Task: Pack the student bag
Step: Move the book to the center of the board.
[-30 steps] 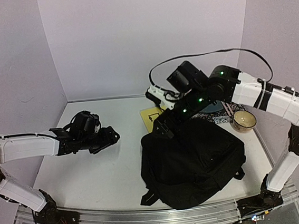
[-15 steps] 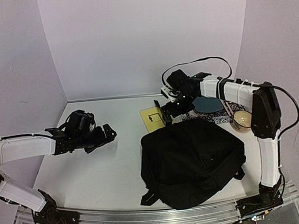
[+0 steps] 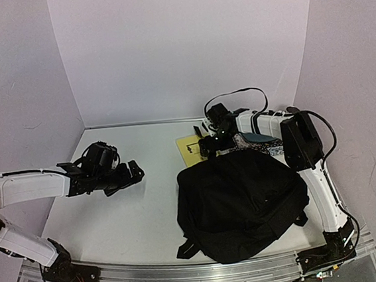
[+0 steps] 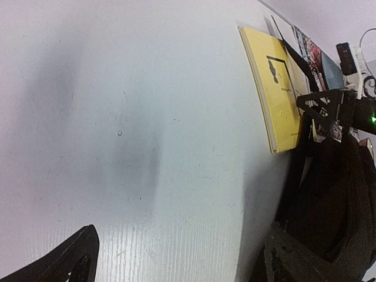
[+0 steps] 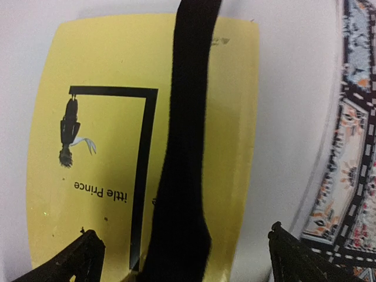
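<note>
We are holding our right pincer (image 5: 183, 249) wide astride the strap (image 5: 185, 147) of the student bag (image 3: 243, 199), which is lying across the yellow book (image 5: 88, 117); our left pincer (image 4: 176, 258) is gaping wide above the counter (image 3: 129, 220).

Left arm (image 3: 32, 186): rises from the near left corner of the table (image 3: 115, 214), its forearm lying level and reaching right over the left half. Left gripper (image 3: 130, 176) points right, jaws spread wide, as its wrist view confirms. Right arm (image 3: 320, 185): rises steeply from the near right corner to a folded elbow, its forearm running left along the far edge. Right gripper (image 3: 206, 146) tilts downward near the middle of the far edge, jaws wide apart.
</note>
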Robot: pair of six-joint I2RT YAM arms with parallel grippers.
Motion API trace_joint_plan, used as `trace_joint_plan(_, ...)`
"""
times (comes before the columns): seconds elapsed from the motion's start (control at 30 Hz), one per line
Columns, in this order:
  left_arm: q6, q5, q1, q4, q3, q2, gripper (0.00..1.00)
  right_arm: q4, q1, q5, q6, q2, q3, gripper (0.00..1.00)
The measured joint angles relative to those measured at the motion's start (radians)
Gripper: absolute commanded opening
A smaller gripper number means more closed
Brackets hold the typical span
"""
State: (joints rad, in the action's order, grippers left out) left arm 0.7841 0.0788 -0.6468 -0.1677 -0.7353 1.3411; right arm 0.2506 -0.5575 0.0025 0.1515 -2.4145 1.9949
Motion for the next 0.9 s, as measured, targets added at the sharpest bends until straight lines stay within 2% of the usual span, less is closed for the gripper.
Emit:
trace_joint_plan(0.17,-0.002,0.005,0.000,-0.010,0.002,-0.004,0.99,-0.024,0.003,-0.110,0.001,-0.057,0.035,0.87)
trace_joint_plan(0.47,-0.011,0.037,0.000,-0.042,0.005,-0.035,0.99,-0.070,-0.045,-0.286,-0.057,-0.065,0.012,0.79)
trace_joint_plan(0.67,-0.023,0.047,0.000,-0.071,0.016,-0.061,0.99,-0.112,-0.146,-0.340,-0.110,-0.064,-0.008,0.78)
trace_joint_plan(0.9,-0.030,0.058,0.000,-0.094,0.039,-0.091,0.99,-0.081,-0.302,-0.368,-0.168,-0.021,-0.063,0.80)
